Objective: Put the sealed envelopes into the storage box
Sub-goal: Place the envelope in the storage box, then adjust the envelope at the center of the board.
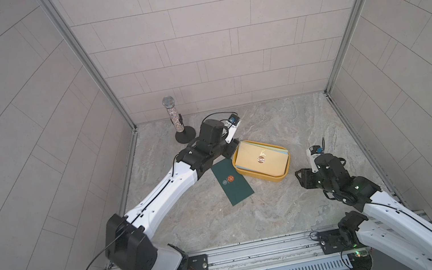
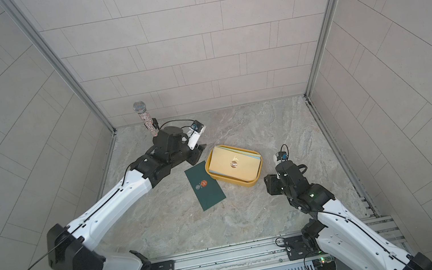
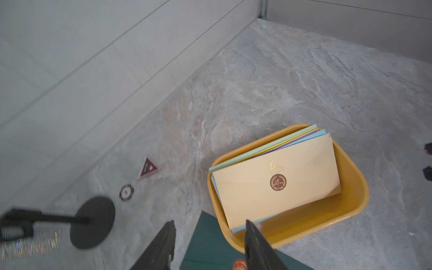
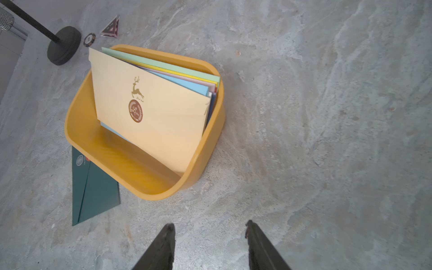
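The mustard-yellow storage box (image 1: 280, 178) (image 2: 247, 182) stands mid-table and holds several sealed envelopes. A cream one (image 1: 252, 159) (image 3: 252, 198) (image 4: 163, 126) lies on top, leaning on the box's rim. A dark green envelope (image 1: 236, 186) (image 2: 210, 195) (image 4: 98, 191) lies flat on the table, and one corner touches the box's left side. My left gripper (image 1: 231, 149) (image 3: 209, 222) hovers open and empty over the box's left corner and that envelope's end. My right gripper (image 1: 300, 179) (image 4: 210, 223) is open over bare table, right of the box.
A glittery microphone (image 1: 173, 116) stands on a round black base (image 1: 185, 136) at the back left, just behind my left wrist. A round black badge (image 3: 126, 192) and a triangular one (image 3: 147, 167) lie between that base and the box. Tiled walls close three sides.
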You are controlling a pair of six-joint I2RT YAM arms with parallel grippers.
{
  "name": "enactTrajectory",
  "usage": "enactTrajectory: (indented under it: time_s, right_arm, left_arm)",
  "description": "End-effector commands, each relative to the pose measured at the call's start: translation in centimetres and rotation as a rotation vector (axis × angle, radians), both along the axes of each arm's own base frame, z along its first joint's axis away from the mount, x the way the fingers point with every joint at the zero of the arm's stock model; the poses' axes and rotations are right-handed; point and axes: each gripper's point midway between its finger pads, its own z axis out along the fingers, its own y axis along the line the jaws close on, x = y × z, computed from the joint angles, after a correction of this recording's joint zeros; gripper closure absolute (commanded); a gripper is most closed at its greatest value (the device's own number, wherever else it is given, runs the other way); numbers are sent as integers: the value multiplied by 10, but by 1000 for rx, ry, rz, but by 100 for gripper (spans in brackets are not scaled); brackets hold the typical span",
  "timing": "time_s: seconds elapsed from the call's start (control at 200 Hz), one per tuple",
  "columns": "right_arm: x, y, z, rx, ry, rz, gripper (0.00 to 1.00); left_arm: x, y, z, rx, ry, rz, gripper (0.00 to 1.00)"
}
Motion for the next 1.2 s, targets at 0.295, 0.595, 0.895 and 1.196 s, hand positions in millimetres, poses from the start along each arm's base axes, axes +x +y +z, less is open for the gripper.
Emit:
enactTrajectory:
  time_s: [0.295,0.595,0.895,1.196]
  right_arm:
    - [3,157,13,-25,48,386,46]
    - [28,247,-37,-214,218,526,47]
    - [56,277,-80,-288,294,509,47]
    - [33,272,-112,-253,396,486,47]
  left_arm:
    - [-111,116,-133,-482,508,628,42]
    - [-144,149,-156,-543,498,754,41]
    - [-154,163,-177,-492,533,842,41]
    - [-157,177,-187,-443,519,910,41]
